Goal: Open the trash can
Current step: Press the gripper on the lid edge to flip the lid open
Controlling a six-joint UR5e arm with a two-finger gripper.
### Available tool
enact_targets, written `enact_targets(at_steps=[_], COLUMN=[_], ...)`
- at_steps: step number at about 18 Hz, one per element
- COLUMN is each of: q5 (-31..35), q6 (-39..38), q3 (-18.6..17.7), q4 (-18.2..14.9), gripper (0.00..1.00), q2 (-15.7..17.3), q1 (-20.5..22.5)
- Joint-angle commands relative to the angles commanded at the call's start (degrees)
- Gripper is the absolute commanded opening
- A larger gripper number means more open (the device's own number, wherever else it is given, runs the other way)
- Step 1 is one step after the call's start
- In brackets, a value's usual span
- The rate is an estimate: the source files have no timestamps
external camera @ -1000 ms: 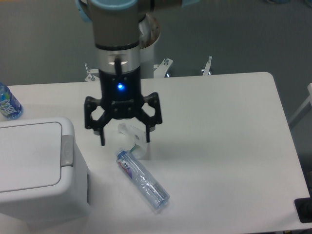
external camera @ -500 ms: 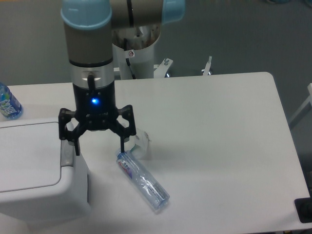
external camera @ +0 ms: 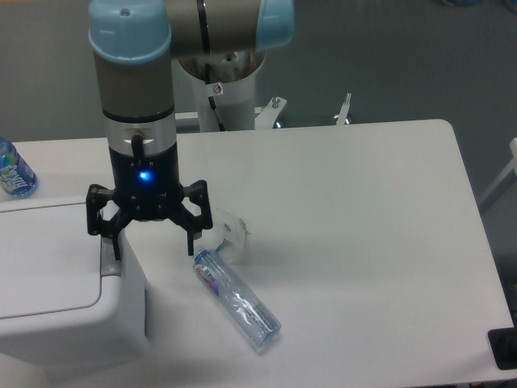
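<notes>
While the lid lies flat and shut, the scene reads as follows.
Trash can (external camera: 56, 283): large boxy white plastic bin with rounded corners and a smooth flat lid, at the left front of the counter (external camera: 363, 242); its light grey push tab (external camera: 109, 255) sits on the right rim.
End effector (external camera: 152, 248): black, two-fingered, released with fingers spread wide; one fingertip hangs over the push tab, the other over the counter just beside the bin. Whether it touches the tab cannot be told.
Arm: grey metal tube with pale blue caps, a blue light on the wrist.
Clear bottle (external camera: 237, 299): crinkled plastic, lying on its side.
Blue-labelled bottle (external camera: 14, 170): at the left edge.
Change: the end effector has moved left from above the lying bottle to the bin's rim.
</notes>
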Motion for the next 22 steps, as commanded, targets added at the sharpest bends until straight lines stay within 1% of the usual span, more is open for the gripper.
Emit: enact_targets(at_steps=[22], q5=[0.4], q6=[0.0], q3=[-0.4], q4=[0.0], gripper=[1.00], q2=[-0.7], q1=[-0.4])
